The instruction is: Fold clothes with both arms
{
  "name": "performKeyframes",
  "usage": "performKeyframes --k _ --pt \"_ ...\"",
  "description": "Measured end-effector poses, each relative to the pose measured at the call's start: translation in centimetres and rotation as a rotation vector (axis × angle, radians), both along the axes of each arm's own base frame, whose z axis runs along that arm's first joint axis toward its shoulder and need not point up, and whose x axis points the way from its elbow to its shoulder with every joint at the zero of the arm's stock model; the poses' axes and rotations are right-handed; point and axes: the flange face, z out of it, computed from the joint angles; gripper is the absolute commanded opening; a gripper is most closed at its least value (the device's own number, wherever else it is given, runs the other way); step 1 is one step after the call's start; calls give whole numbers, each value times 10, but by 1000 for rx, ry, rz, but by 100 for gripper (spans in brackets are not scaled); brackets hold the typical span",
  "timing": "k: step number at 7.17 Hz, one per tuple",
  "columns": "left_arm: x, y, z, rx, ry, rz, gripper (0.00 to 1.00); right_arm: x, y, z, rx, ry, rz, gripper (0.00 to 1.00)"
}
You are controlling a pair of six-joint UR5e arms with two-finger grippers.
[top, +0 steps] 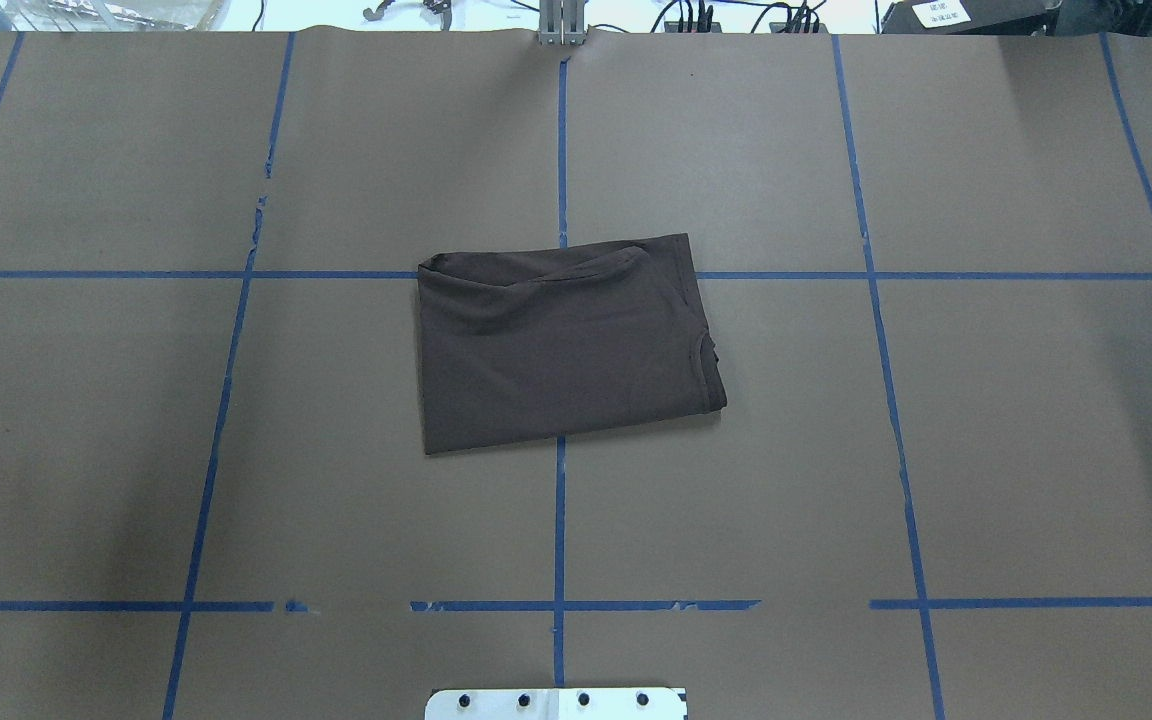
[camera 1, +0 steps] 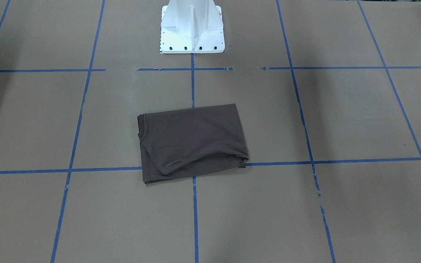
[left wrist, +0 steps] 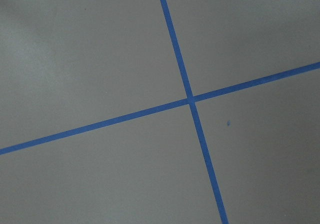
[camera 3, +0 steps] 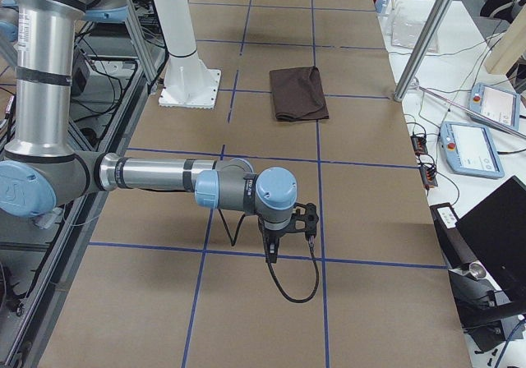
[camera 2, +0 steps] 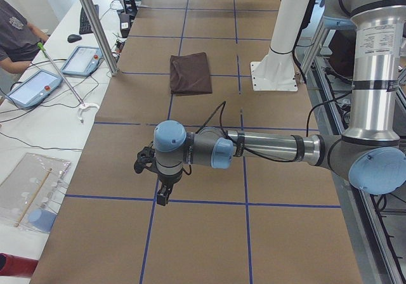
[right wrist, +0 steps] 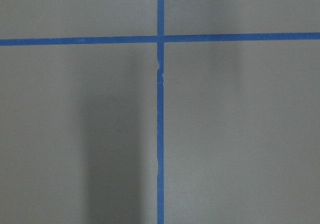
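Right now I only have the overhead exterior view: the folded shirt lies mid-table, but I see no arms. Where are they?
Observer: Both are far from the shirt. The left arm stretches out low over the table at its own end, with the left fingers pointing down above a tape crossing.
Operator: And the right arm?
Observer: The right arm mirrors it at the opposite end, with the right fingers pointing down too.
Operator: Are the fingers open?
Observer: I cannot tell; only the side views show them. Both wrist cameras see just paper and blue tape.
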Motion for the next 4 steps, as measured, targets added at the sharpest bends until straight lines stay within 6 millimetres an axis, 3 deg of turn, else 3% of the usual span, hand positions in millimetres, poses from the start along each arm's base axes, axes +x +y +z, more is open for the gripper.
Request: performKeyframes --k 4 --pt "1 0 3 -86 15 -88 100 4 5 4 -6 -1 10 100"
